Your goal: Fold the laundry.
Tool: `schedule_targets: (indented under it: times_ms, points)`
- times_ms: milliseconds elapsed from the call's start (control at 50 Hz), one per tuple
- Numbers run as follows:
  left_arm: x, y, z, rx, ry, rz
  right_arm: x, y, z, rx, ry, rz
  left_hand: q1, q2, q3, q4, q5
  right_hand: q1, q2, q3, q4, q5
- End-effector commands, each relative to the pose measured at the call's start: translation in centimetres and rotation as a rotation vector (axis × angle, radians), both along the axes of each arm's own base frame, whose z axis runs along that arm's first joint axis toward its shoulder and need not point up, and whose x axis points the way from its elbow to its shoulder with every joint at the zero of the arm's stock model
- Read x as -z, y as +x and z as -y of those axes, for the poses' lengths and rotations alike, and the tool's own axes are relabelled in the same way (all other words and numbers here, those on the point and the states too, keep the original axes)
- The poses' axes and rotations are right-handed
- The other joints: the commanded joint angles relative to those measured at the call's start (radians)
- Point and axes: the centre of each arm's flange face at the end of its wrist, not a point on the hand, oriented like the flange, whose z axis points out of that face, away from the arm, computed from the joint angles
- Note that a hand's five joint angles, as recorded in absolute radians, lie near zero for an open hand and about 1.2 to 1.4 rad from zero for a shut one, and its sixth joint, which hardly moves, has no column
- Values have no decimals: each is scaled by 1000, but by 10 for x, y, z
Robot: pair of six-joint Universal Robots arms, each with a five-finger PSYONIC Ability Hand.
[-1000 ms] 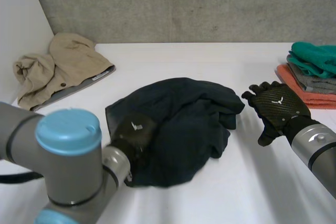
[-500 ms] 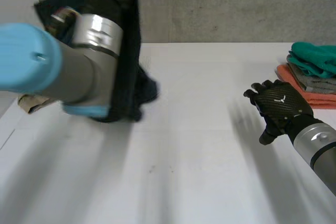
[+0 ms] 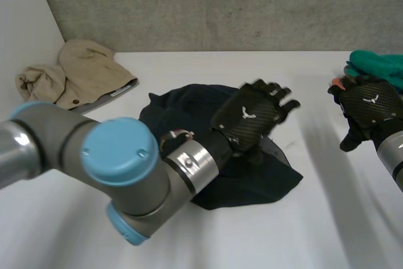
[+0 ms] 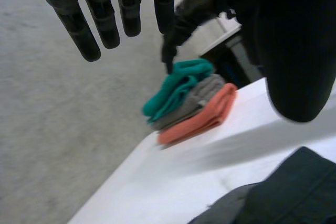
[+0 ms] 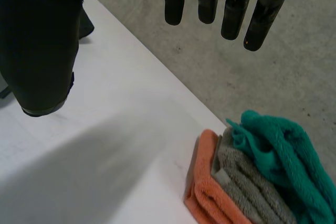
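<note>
The left hand (image 3: 250, 118) is held over the dark garment (image 3: 173, 108) in the middle of the table (image 3: 283, 231), fingers (image 4: 102, 22) straight and apart. The right hand (image 3: 368, 106) is held beside the folded stack (image 5: 247, 182), fingers (image 5: 231, 9) likewise straight, nothing grasped. Bare surface is seen along the near edge.

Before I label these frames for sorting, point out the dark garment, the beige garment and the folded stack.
dark garment (image 3: 264, 176), head view, its near right part.
beige garment (image 3: 87, 68), head view, its middle.
folded stack (image 5: 247, 178), right wrist view, the grey middle layer.
</note>
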Motion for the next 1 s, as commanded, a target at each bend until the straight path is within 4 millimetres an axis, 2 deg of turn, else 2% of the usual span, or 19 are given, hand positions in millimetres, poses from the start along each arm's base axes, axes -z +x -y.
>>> schedule_targets:
  times_ms: [20,140,220,280,360,480,520,560,580,600,640,700,720,840,860,900,920,940,1000]
  points:
    - [-43,56,29,-336,-23,-44,-11,14,-3,-123,-15,-14,-42,-29,-36,-25,-13,-40,-53,-37,-61,-276]
    - [-34,99,43,-555,38,43,-13,34,-33,-268,141,-14,-36,-23,-30,-20,-8,-40,-53,-37,-61,-276]
    - [-11,123,47,-620,110,203,2,52,-57,-361,273,-42,-27,-14,-21,-11,1,-40,-53,-37,-61,-276]
    - [7,135,39,-633,191,317,28,79,-66,-469,295,-103,-24,-11,-18,-8,4,-40,-53,-37,-61,-276]
    - [22,143,28,-638,274,404,46,92,-64,-507,256,-169,-15,-3,-9,1,13,-40,-53,-37,-61,-276]
    - [35,139,32,-635,268,378,77,103,-48,-497,266,-230,131,144,137,148,160,-35,-48,-33,-57,-272]
    - [41,134,34,-624,250,360,87,109,-44,-505,281,-239,280,293,286,297,309,91,78,93,69,-146]
    - [45,130,36,-618,234,347,92,112,-41,-503,284,-242,541,553,547,557,569,445,432,447,424,209]
    - [46,129,37,-619,226,339,92,113,-39,-499,281,-240,708,721,714,724,736,641,628,644,620,405]
    - [44,127,39,-618,203,322,88,112,-34,-480,267,-227,1090,1103,1096,1107,1118,1108,1095,1111,1087,872]
    - [38,125,43,-623,176,298,84,113,-30,-464,242,-206,1094,1107,1100,1110,1122,1182,1169,1185,1161,946]
    - [16,123,47,-631,114,239,54,113,-22,-418,135,-132,1094,1107,1100,1110,1122,1182,1169,1185,1161,946]
    - [-8,122,48,-636,60,188,23,112,-24,-406,59,-94,1094,1107,1100,1110,1122,1182,1169,1185,1161,946]
    - [-110,127,44,-654,-156,-52,-66,106,-36,-394,-160,22,1094,1107,1100,1110,1122,1182,1169,1185,1161,946]
    - [-144,131,38,-658,-223,-134,-92,104,-41,-393,-221,41,1094,1107,1100,1110,1122,1182,1169,1185,1161,946]
    - [-170,136,31,-661,-271,-196,-116,100,-47,-389,-264,54,1094,1107,1100,1110,1122,1182,1169,1185,1161,946]
    - [-182,138,28,-662,-298,-225,-142,96,-54,-388,-308,66,1094,1107,1100,1110,1122,1182,1169,1185,1161,946]
    - [-206,142,20,-662,-345,-281,-154,93,-58,-386,-330,71,1094,1107,1100,1110,1122,1182,1169,1185,1161,946]
    - [-233,148,11,-660,-399,-346,-199,81,-72,-362,-413,88,1094,1107,1100,1110,1122,1182,1169,1185,1161,946]
